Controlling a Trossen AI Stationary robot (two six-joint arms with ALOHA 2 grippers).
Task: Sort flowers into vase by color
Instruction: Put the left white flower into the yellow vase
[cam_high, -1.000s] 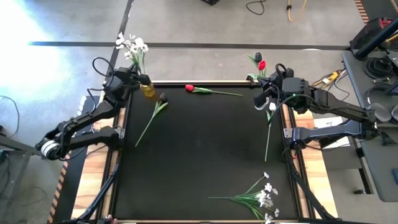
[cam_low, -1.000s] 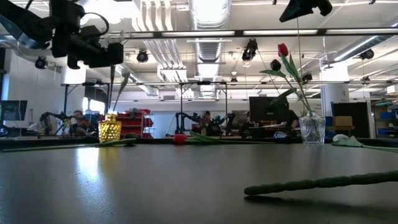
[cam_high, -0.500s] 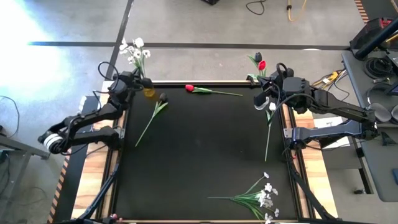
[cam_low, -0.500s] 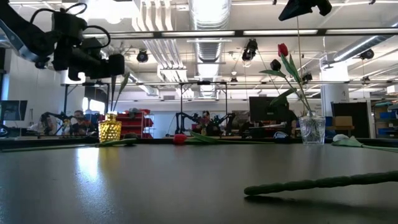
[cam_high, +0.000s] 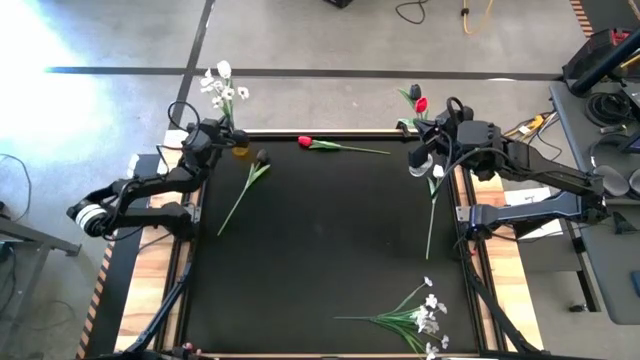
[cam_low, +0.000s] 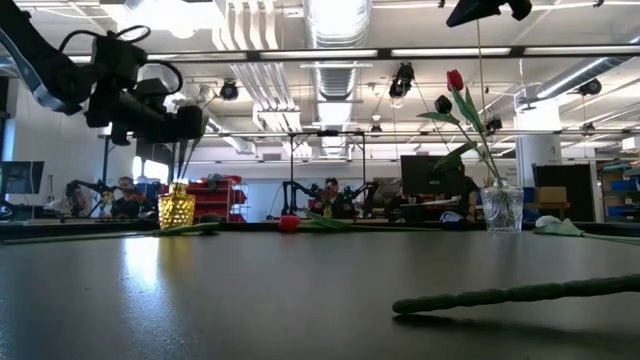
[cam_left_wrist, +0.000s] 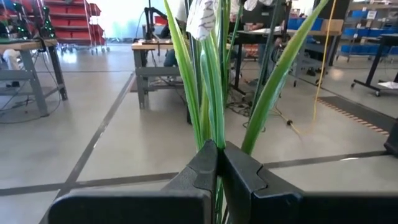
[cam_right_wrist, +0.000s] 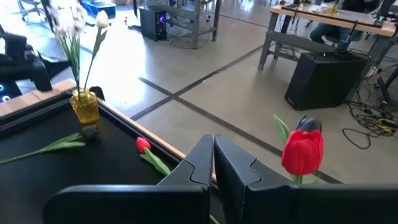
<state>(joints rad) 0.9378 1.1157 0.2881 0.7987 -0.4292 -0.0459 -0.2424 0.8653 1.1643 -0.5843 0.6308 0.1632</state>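
My left gripper (cam_high: 214, 134) hovers over the yellow vase (cam_high: 240, 151) at the table's far left and is shut on a bunch of white flowers (cam_high: 222, 84) standing in the vase (cam_low: 177, 206). My right gripper (cam_high: 426, 158) is shut high at the far right, beside a clear vase (cam_low: 501, 209) holding a red tulip (cam_low: 455, 80) and a dark tulip (cam_low: 443, 103). Flat on the mat lie a dark tulip (cam_high: 262, 157), a red tulip (cam_high: 305, 142), a pale-headed flower (cam_high: 437, 173) and a white blossom spray (cam_high: 422, 318). My left gripper pinches the white flowers' green stems and leaves (cam_left_wrist: 214, 134) between its two fingers, well below the blossoms (cam_left_wrist: 202, 18). The fingers lie across the stems. The bunch stands nearly upright, and its stems run down from the fingers (cam_low: 186, 128) into the yellow vase.
The mat's middle is bare (cam_high: 330, 230). Wooden rails (cam_high: 165, 270) run along both sides of the mat. The spray's stem (cam_low: 510, 294) lies close to the near edge. Benches and people show in the room beyond the far edge.
My left gripper has come down toward the yellow vase, still shut on the white flowers. The bunch has sunk with it, so the blossoms now stand lower over the vase. The right arm has kept still.
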